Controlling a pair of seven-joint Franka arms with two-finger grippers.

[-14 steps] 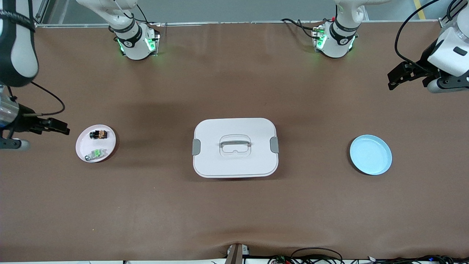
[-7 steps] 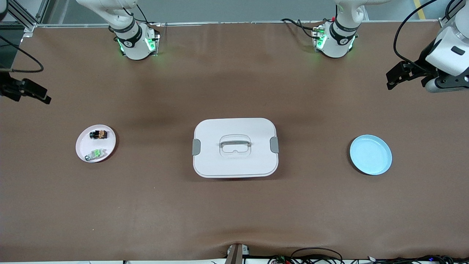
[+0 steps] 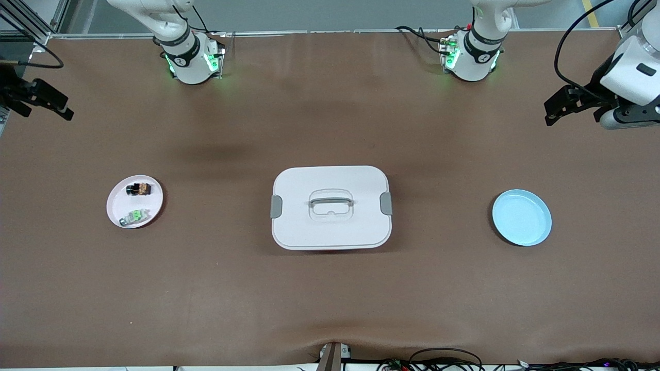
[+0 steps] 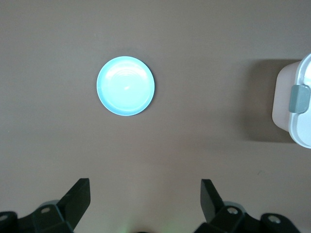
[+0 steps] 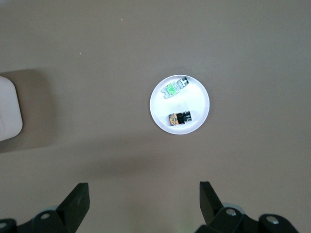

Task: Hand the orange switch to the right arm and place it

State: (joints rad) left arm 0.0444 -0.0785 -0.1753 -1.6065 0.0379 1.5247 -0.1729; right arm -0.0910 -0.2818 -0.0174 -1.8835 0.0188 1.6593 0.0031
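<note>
The orange switch [image 3: 139,189] is a tiny black-and-silver block with an orange middle. It lies on a small white plate [image 3: 117,205] toward the right arm's end of the table, and shows in the right wrist view [image 5: 179,118] too. A similar part with a green middle [image 3: 135,216] lies on the same plate, nearer to the front camera. My right gripper [image 3: 38,98] is open and empty, high over the table's edge at the right arm's end. My left gripper [image 3: 564,105] is open and empty, high over the left arm's end.
A white lidded box [image 3: 330,207] with grey clips and a handle sits at the table's middle. A pale blue plate [image 3: 522,217] lies toward the left arm's end and shows in the left wrist view [image 4: 126,86].
My right gripper has drawn up and away from the white plate toward the table's edge. My left gripper has barely moved. Both switches lie where they were.
</note>
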